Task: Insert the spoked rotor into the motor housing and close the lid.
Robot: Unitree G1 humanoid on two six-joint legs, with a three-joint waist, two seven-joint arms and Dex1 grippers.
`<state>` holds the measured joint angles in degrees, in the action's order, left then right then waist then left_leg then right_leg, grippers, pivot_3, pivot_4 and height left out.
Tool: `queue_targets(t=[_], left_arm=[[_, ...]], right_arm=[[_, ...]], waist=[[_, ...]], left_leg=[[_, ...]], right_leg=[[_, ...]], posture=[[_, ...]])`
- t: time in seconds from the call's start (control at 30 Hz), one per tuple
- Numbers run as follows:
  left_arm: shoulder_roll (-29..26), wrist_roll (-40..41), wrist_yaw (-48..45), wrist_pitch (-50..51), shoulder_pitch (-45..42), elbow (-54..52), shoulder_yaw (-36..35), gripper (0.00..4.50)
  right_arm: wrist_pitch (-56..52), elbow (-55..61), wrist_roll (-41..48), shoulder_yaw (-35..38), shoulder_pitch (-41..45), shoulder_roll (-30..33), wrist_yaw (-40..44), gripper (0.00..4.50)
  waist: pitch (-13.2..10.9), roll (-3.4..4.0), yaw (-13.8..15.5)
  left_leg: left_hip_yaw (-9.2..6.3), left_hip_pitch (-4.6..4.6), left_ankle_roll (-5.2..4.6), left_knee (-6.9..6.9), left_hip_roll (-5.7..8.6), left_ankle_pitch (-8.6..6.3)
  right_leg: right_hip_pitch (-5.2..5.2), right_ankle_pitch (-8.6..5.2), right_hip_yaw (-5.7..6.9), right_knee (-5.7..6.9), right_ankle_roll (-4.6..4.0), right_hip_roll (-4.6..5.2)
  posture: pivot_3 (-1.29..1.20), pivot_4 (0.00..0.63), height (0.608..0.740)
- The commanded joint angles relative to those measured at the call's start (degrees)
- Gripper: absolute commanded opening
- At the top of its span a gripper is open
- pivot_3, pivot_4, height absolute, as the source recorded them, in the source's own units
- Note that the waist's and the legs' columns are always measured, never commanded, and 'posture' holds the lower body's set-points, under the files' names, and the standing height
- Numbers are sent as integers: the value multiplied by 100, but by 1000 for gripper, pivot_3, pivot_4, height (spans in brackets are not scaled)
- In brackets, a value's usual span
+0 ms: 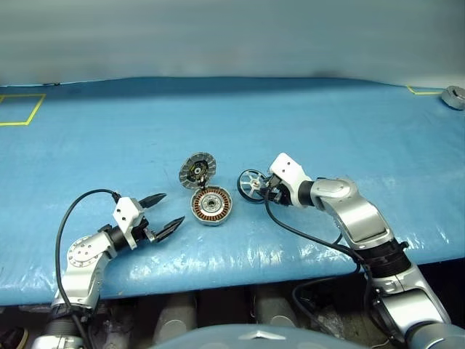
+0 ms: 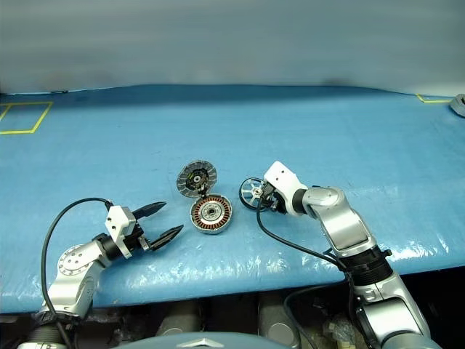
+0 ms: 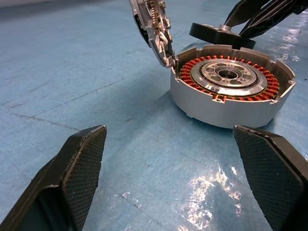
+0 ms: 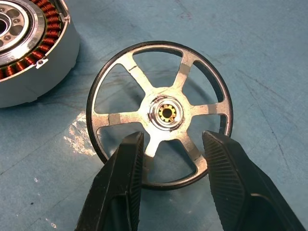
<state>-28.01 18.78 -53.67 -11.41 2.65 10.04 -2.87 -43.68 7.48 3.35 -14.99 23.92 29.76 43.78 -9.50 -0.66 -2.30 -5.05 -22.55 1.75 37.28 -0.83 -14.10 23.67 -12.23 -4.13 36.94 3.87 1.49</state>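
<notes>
Blue plastic-looking table cover (image 1: 305, 131), yellow tape outline (image 1: 22, 109), perhaps wall behind.

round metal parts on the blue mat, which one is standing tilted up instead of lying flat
The lid, behind the motor housing: it leans up on edge, dark inner face showing. The copper-wound housing lies flat, and the spoked rotor sits between the right gripper's fingers.

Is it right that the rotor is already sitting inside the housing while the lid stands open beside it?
Not quite. The spoked rotor is outside the motor housing, beside it at the right gripper, as the right wrist view shows. The lid does stand open beside the housing.
</notes>
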Motion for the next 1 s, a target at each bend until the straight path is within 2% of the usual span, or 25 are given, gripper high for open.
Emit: queue_targets(t=[0.03,0.17,0.37,0.5,0.53,0.83,1.0], left_arm=[[1,15,39,-72,-1,-211,-77,4500],[4,12,51,-81,9,-214,-75,4500],[5,-18,69,-82,-6,-205,-48,4500],[-4,-18,73,-87,10,-217,-46,4500],[-9,-16,73,-84,14,-222,-47,4500],[-40,-17,62,-51,17,-236,-44,4500],[-53,14,21,-23,28,-251,-40,4500]], right_arm=[[120,-65,62,-45,122,-38,52,2023],[94,-135,316,-23,82,-182,218,2023],[231,-358,222,-260,-3,-205,292,2023],[297,-370,168,-298,-62,-219,241,1241],[316,-357,156,-288,-76,-220,219,1197],[425,-15,89,-81,-249,-179,-134,1197],[317,666,301,375,-410,-203,-409,1197]], waist=[[0,0,0],[0,0,-1],[1,-1,-5],[4,-5,-17],[5,-5,-20],[5,-5,-20],[4,-4,-3]], left_leg=[[0,0,0,0,0,0],[0,0,0,0,0,0],[0,2,0,1,0,0],[0,7,0,0,-2,0],[0,9,0,0,-3,0],[0,10,0,2,-2,0],[0,4,0,1,-2,0]], right_leg=[[0,0,0,0,0,0],[0,1,0,0,0,0],[-2,0,-1,0,1,-1],[-5,-1,0,1,2,-2],[-8,-1,0,1,2,-3],[-10,-4,-1,1,8,-3],[-5,-5,-1,1,9,-2]], posture=[[0,150,740],[0,150,740],[0,150,740],[0,150,740],[0,150,740],[0,150,740],[0,150,740]])
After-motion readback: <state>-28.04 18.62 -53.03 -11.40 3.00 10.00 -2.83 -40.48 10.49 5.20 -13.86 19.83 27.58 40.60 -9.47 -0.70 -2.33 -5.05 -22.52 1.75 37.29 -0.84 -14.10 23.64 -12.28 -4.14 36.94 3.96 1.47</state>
